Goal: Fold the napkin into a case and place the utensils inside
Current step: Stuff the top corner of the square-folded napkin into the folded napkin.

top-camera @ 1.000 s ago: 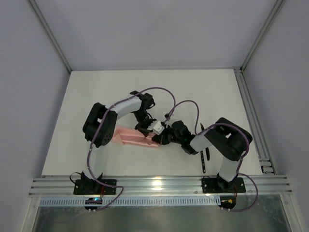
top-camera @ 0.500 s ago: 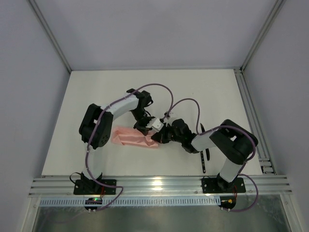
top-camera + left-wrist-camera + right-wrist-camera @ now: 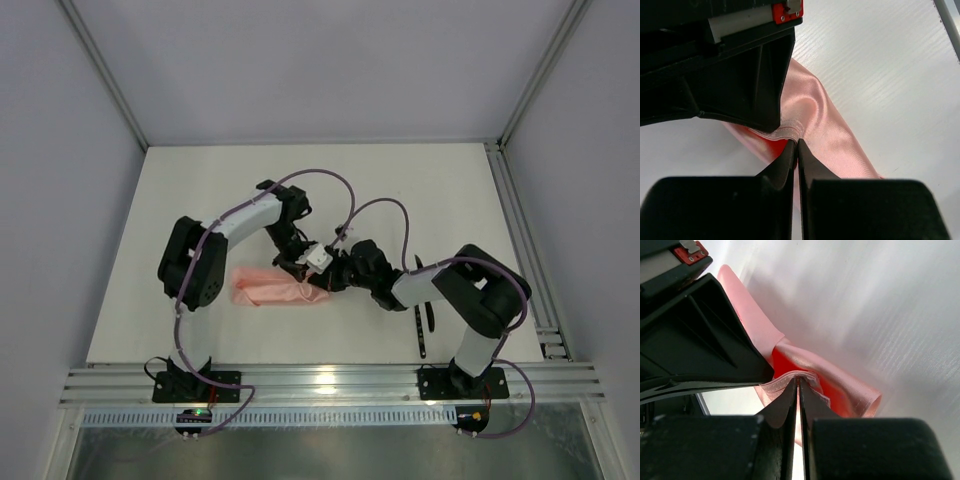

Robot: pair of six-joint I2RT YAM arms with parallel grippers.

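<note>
**Pinching the same hem from two sides**

Both arms meet at the 3 o'clock end of the napkin, which lies as a long, narrow, bunched strip a little toward 7 o'clock from the middle of the white table. Its length runs from 9 o'clock to 3 o'clock in the top view.

The left gripper has its fingers pressed together, with no gap showing. A stitched edge of the salmon-pink cloth is caught at their very tips. From there the cloth swells up in a glossy fold and trails off toward 4 o'clock in that wrist view.

The right gripper is likewise all but closed. Its tips nip a layered hem of the same cloth, and a deeper red inner fold shows just to either side of them. Each wrist camera sees the other gripper's black body close by, at 10 o'clock, touching or nearly touching the fabric.

The utensils lie on the table well apart from the cloth, toward 4 o'clock and beside the right arm. They are thin and dark and point roughly from 12 to 6.
</note>
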